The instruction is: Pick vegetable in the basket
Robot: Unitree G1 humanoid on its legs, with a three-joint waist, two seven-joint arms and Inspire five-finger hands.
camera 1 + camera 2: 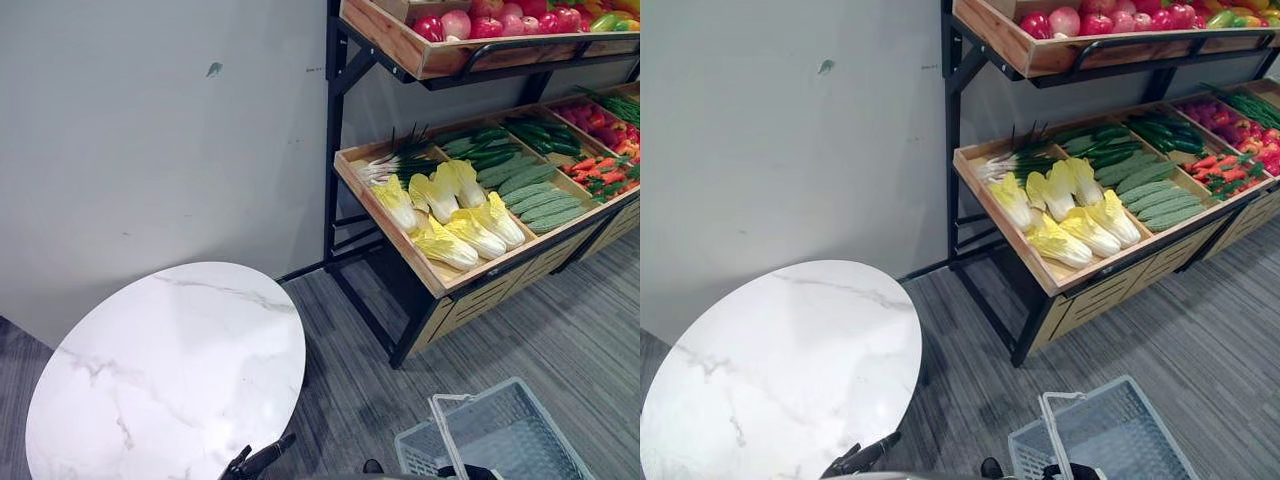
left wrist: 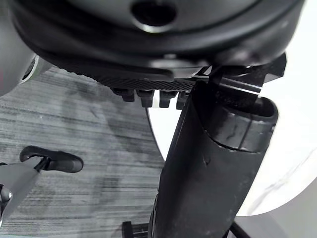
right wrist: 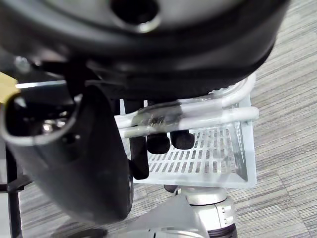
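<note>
The light grey plastic basket stands low over the floor at the bottom right, and it holds nothing. My right hand is shut on the basket's handle, fingers curled over the bars. On the wooden shelf at the right lie yellow-green cabbages, pale cucumbers, green onions and carrots. My left hand hangs at the bottom edge beside the round table, fingers relaxed and holding nothing. Both hands are far from the vegetables.
The white marble table takes up the lower left. A black metal rack carries the shelves; an upper crate holds red and pink fruit. A grey wall stands behind, with striped grey floor before the shelf.
</note>
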